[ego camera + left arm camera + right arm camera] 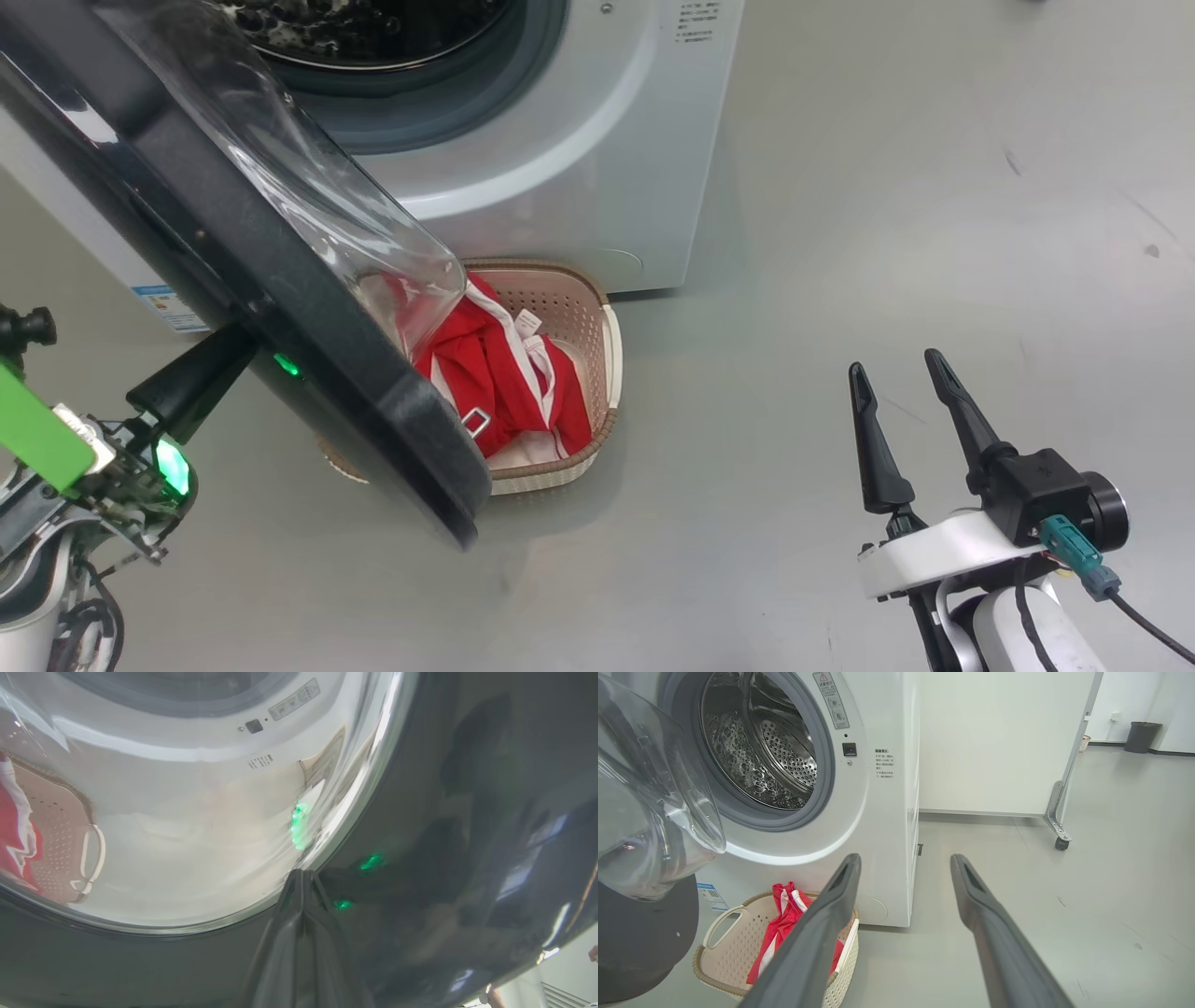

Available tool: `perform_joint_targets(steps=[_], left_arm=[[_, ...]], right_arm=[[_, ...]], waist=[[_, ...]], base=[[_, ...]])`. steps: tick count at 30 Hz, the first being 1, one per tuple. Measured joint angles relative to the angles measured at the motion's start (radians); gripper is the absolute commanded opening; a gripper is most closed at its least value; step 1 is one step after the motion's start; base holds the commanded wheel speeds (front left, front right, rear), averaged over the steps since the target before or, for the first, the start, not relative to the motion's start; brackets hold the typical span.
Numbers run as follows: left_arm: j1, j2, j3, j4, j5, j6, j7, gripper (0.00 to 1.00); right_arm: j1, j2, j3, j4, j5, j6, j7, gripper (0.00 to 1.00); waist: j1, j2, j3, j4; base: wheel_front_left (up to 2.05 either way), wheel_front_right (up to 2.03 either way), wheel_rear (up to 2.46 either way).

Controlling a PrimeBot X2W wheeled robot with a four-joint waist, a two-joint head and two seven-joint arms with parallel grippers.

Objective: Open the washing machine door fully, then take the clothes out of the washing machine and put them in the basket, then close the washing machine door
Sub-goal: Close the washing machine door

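White washing machine (579,168), mouth uncovered, grey seal (827,765) and steel drum (756,756) on show. Door (355,411) swung out on the left, glossy black ring, clear glass bowl bulging toward the machine. Cream basket (560,271) with brown rim parked on the floor right in front, partly under the door. Red clothes (504,373) with white stripes heaped inside, poking above the rim.

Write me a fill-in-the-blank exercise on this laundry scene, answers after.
1. The clothes lie in the ____.
2. The washing machine door stands ____.
3. The right hand holds ____.
4. The left hand, fingers together, meets the door's ____ ring.
Answers: basket, open, nothing, black.
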Motion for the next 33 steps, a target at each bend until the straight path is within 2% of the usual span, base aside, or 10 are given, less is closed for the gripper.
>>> perform_joint_targets(steps=[9,16,33], left_arm=[[-0.06,-0.02,0.002,0.026,0.002,0.001,-0.033,0.0],[-0.129,-0.027,0.013,0.053,0.005,0.024,-0.065,0.0],[-0.316,-0.027,0.058,0.153,0.063,0.055,-0.161,0.0]], right_arm=[[-0.017,0.006,0.005,0.017,0.007,0.004,-0.011,1.0],[-0.032,0.016,0.006,0.021,0.017,0.008,-0.02,1.0],[-0.073,0.032,0.008,0.044,0.027,0.009,-0.029,1.0]], waist=[[0.0,0.0,0.027,-0.095],[0.0,0.0,0.052,-0.157],[0.0,0.0,0.118,-0.252]], base=[[0.0,0.0,0.0],[0.0,0.0,0.0],[0.0,0.0,0.0]])
